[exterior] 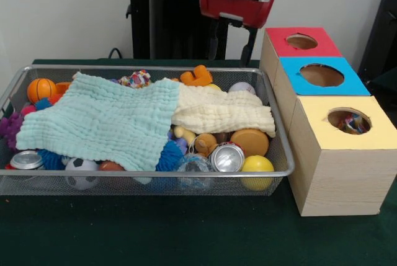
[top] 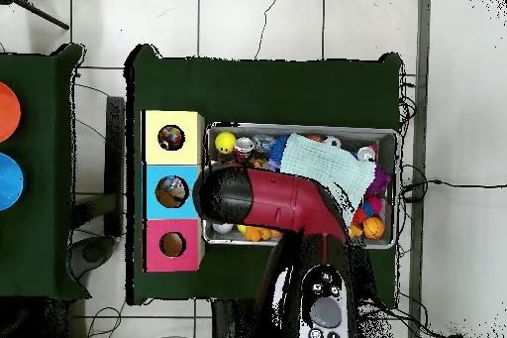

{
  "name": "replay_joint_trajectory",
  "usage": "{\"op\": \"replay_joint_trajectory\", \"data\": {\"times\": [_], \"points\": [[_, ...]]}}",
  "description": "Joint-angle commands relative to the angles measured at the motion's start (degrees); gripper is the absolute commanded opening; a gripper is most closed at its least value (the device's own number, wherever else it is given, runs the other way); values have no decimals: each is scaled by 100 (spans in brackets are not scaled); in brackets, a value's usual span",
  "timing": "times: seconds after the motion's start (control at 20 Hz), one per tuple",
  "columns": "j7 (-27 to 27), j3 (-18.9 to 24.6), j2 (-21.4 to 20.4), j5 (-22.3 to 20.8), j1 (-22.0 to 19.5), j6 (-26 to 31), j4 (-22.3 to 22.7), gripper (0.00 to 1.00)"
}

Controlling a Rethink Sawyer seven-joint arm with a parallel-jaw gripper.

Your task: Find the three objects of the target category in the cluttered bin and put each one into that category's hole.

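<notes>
**Above the bin's right end, nothing held**

Going left to right in the front view: the wire bin (exterior: 282,136) sits on the green tabletop (exterior: 186,235), and most of its clutter lies under 2 cloths, a mint cloth (exterior: 105,120) on the left and a cream cloth (exterior: 220,112) to its right. Poking out around them are an orange ball (exterior: 41,88), a soccer ball (exterior: 80,172), 2 cans (exterior: 227,157) and a yellow ball (exterior: 257,167). Right of the bin stand 3 boxes: red (exterior: 302,41), blue (exterior: 321,75), yellow (exterior: 348,121), each with a hole on top.

My end effector (exterior: 233,48) hangs over the middle of the bin's right end, just beside the blue box, its 2 fingers fully open and empty. I cannot tell which category is the target. Everything I might pick lies below me and toward the left in the front view; the holes lie to the right. The cloths hide much, so I judge searching comes first.
</notes>
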Motion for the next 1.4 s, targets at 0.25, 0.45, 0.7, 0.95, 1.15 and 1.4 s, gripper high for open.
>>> {"op": "replay_joint_trajectory", "data": {"times": [0.25, 0.45, 0.7, 0.95, 1.15, 1.4], "points": [[-195, 685, 4, -591, -546, -601, 994, 100], [-211, 746, -18, -703, -661, -581, 1034, 100], [-196, 769, -79, -843, -759, -469, 1031, 100], [-352, 902, 8, -1009, -985, -517, 995, 100], [-503, 1068, 40, -1113, -1231, -505, 1051, 100], [-517, 1168, -6, -1309, -1462, -548, 1086, 100]]}}
